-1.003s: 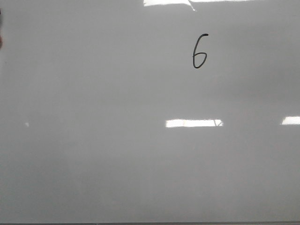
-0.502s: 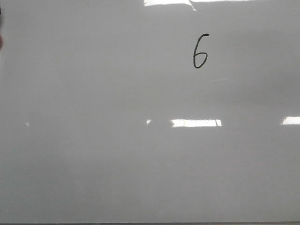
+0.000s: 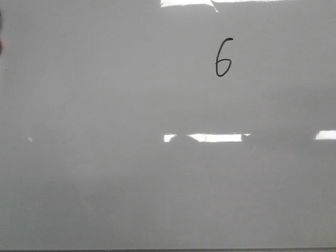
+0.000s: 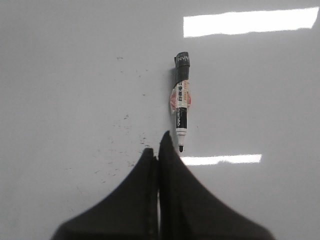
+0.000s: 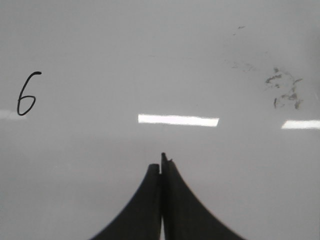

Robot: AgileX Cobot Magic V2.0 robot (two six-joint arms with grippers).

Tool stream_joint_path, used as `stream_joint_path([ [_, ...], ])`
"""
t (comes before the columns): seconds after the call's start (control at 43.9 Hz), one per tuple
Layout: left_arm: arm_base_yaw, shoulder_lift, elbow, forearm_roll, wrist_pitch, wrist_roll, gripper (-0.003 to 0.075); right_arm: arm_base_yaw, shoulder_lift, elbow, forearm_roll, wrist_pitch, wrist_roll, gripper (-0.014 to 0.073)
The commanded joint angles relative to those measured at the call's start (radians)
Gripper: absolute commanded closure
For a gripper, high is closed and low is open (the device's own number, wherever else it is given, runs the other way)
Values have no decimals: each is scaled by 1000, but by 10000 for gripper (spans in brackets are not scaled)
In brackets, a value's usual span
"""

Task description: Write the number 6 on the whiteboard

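Note:
A black handwritten number 6 (image 3: 223, 57) stands on the pale grey whiteboard (image 3: 105, 173), upper right of the front view. It also shows in the right wrist view (image 5: 26, 94). Neither gripper shows in the front view. In the left wrist view my left gripper (image 4: 158, 150) is shut and empty, hovering over the whiteboard (image 4: 60, 75). A black-and-white marker (image 4: 181, 106) lies flat on the board, uncapped tip just off the fingertips. My right gripper (image 5: 162, 164) is shut and empty over the whiteboard (image 5: 150, 50), the 6 well off to one side.
Faint marker smudges (image 5: 284, 92) mark the board in the right wrist view. Small dark specks (image 4: 125, 130) lie near the marker in the left wrist view. Bright rectangular light reflections (image 3: 215, 137) lie on the board. The board's front edge (image 3: 168, 250) runs along the bottom of the front view.
The middle light reflection on the board has shifted left and split, with a small extra patch now at its left. The 6 has not changed.

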Motion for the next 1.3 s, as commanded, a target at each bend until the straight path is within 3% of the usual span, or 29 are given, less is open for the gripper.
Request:
stream_joint_path([
  [0.0, -1, -17, 6, -9, -76, -1, 741, -13, -37, 61, 0, -207, -12, 715],
  [0.205, -1, -17, 6, -9, -76, -1, 741, -13, -90, 206, 0, -344, -12, 715],
  [1.277, -1, -15, 6, -9, -76, -1, 741, 15, -90, 206, 0, -397, 59, 715],
])
